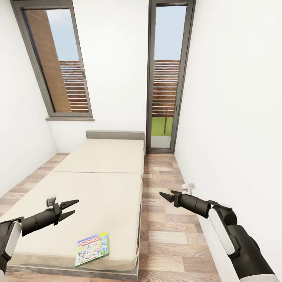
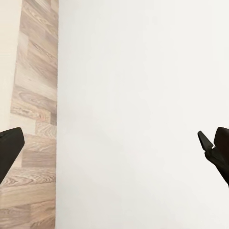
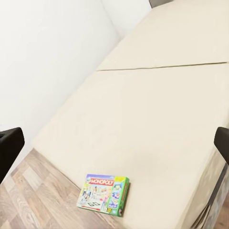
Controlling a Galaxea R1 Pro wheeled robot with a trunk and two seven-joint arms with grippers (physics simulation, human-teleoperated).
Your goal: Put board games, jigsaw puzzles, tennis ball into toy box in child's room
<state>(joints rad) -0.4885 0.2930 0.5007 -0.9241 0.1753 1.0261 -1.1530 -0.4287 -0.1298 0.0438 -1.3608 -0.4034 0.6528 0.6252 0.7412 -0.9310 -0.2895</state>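
One stiff, light Monopoly box point(image 1: 92, 249) lies flat near the bed's point(image 1: 105, 156) near edge; with both grippers' fingers apart, your left gripper point(image 1: 71, 208) should pinch its thin overhang-side edge

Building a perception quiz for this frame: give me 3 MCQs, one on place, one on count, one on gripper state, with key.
1. The Monopoly box lies:
A. at the headboard
B. near the bed's foot corner
C. on the floor

2. Game boxes visible on the bed:
A. one
B. two
C. three

3. The left gripper is:
A. open, empty
B. shut on a box
C. shut, empty

Answers:
B, it sits flat near the near edge of the mattress.
A, just the Monopoly box shows there.
A, its fingers are spread with nothing between.
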